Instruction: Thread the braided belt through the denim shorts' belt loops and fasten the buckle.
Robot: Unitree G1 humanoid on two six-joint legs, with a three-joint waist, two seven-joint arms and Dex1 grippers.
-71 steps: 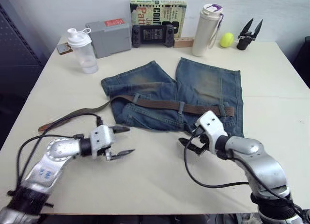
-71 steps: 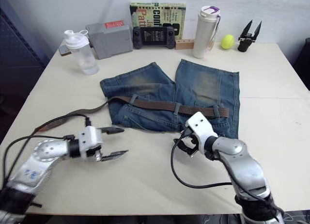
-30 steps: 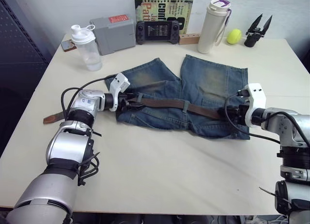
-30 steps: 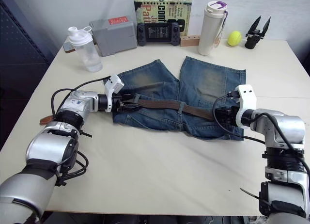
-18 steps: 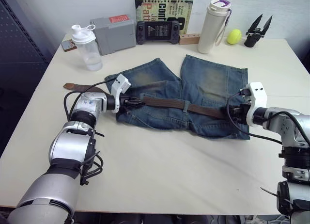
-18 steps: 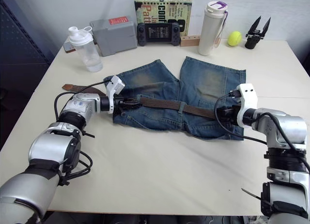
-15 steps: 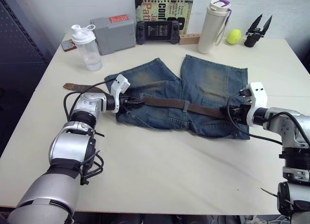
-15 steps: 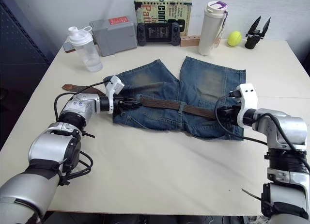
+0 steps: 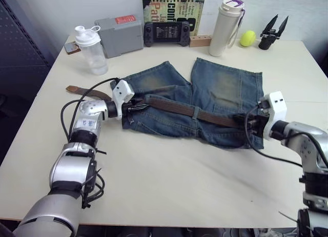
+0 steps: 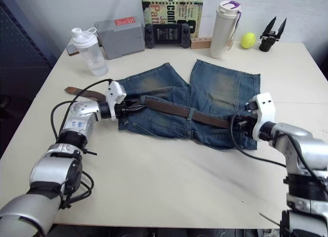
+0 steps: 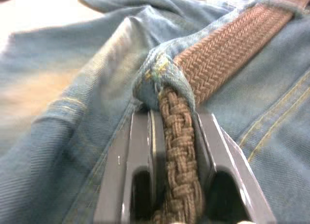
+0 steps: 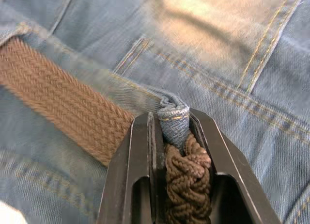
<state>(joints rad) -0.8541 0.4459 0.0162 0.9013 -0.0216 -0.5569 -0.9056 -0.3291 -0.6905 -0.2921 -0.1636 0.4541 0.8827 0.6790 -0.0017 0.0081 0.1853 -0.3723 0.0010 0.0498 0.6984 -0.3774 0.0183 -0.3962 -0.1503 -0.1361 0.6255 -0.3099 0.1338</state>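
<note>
Braided belt (image 9: 197, 114) is pinched at both waist ends of the shorts (image 9: 225, 91) by left fingers (image 11: 138, 156) and right fingers (image 12: 138, 166), so it is best drawn level through each loop (image 11: 162, 83), never bunched.

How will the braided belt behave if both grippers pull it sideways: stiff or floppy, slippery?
Probably floppy: the braided belt sags across the denim shorts, its free end curving over the table. The coarse weave likely grips the left gripper and may drag in the belt loops.
</note>
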